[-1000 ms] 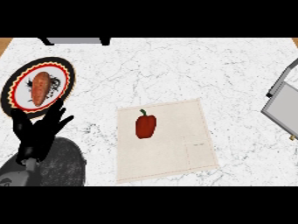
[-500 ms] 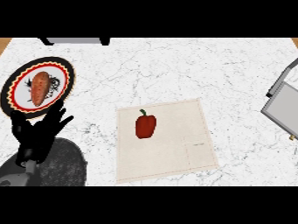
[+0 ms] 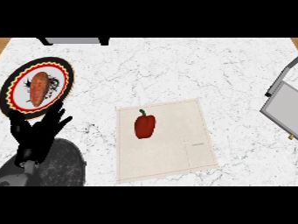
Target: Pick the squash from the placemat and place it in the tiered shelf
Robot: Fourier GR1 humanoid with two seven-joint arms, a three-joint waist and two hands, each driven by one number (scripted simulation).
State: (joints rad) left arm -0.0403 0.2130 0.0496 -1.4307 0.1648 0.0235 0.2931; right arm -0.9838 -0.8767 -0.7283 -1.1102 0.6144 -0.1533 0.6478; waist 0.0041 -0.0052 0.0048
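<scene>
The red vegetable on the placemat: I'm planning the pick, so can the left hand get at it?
Probably yes. The left hand rests open beside the placemat, and nothing stands between it and the red vegetable.

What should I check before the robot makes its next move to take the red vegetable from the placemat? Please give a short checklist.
1. Red vegetable lies on the placemat: ok.
2. Nothing covers or touches it: ok.
3. Left hand is open: ok.
4. Left hand is at the vegetable: not ok, it rests beside the plate.
5. Right hand is ready: cannot tell, not in view.
6. Tiered shelf is within view: ok, only partly, at the right edge.
</scene>
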